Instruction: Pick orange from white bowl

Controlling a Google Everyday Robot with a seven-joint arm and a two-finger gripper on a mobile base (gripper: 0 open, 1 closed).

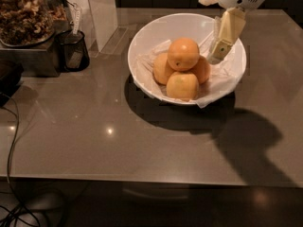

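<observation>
Deep-orange and glossy, the orange [183, 53] sits atop the pile in the white bowl [161, 27] on the grey desk [94, 126], with paler fruit [182, 85] beneath it. The end effector [218, 53] hangs over the bowl's right side, just beside the pile — whether open or closed, I cannot tell.

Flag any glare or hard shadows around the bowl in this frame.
Camera view: hard shadow on the table under the white bowl, a larger arm shadow to its right; small glare spot front-left on the table; mild sheen on the orange; the pincer, over the bowl's right side, is well lit.
</observation>
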